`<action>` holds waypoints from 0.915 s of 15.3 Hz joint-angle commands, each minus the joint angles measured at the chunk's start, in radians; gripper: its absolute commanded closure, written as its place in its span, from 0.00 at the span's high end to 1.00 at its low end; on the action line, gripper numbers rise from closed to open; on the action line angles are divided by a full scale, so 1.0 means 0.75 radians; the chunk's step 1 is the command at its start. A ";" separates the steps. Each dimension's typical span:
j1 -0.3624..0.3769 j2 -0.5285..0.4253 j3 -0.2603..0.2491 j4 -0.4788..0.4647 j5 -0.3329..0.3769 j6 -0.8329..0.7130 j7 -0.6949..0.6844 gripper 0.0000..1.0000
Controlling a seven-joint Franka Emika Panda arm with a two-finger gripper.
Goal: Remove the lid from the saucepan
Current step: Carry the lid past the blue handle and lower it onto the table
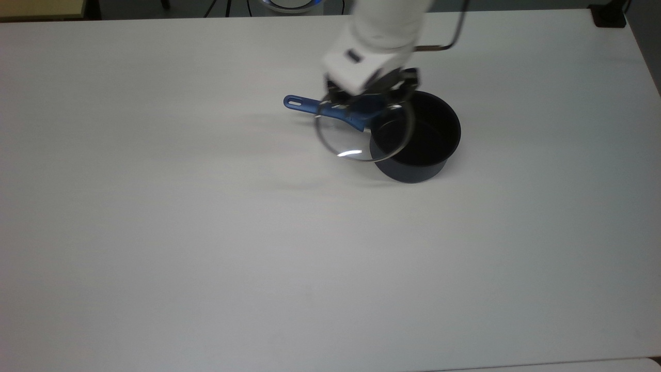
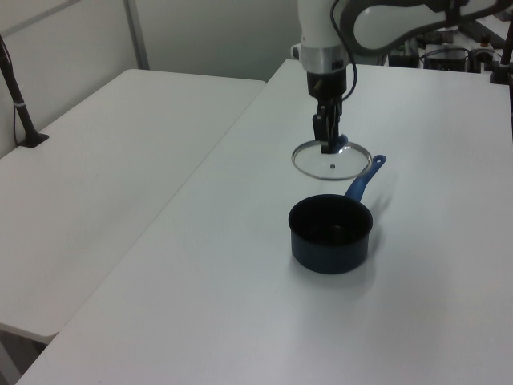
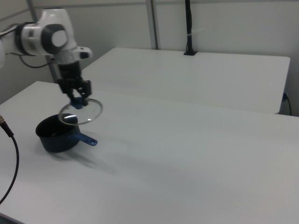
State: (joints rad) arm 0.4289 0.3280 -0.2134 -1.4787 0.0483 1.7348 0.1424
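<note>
The saucepan (image 1: pixel 415 139) is seen uncovered on the white table (image 1: pixel 155 232), its black inside bare; the lid (image 1: pixel 364 129) is held level in the air by its blue knob, clamped between the gripper (image 1: pixel 367 101) fingers, over the handle (image 1: pixel 323 109), which points toward the top view's left.

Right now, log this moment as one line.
gripper: shut on lid knob | glass lid: lifted clear, above handle | saucepan: open, on white table

Dark navy saucepan (image 1: pixel 413 168) with black inside and blue handle; clear lid (image 2: pixel 332 160) with thin metal rim and blue knob; plain white table (image 1: pixel 206 232); white arm (image 2: pixel 321 32), black jaws.
</note>
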 commanded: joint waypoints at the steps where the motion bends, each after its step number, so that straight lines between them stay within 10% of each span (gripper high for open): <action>1: -0.148 -0.010 0.000 0.004 -0.005 -0.026 -0.132 0.55; 7: -0.412 0.119 0.000 0.002 -0.089 0.141 -0.276 0.56; 14: -0.492 0.233 0.000 -0.012 -0.132 0.290 -0.278 0.56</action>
State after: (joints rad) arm 0.0641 0.5089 -0.2157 -1.4838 -0.0356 1.9262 -0.0551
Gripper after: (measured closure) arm 0.388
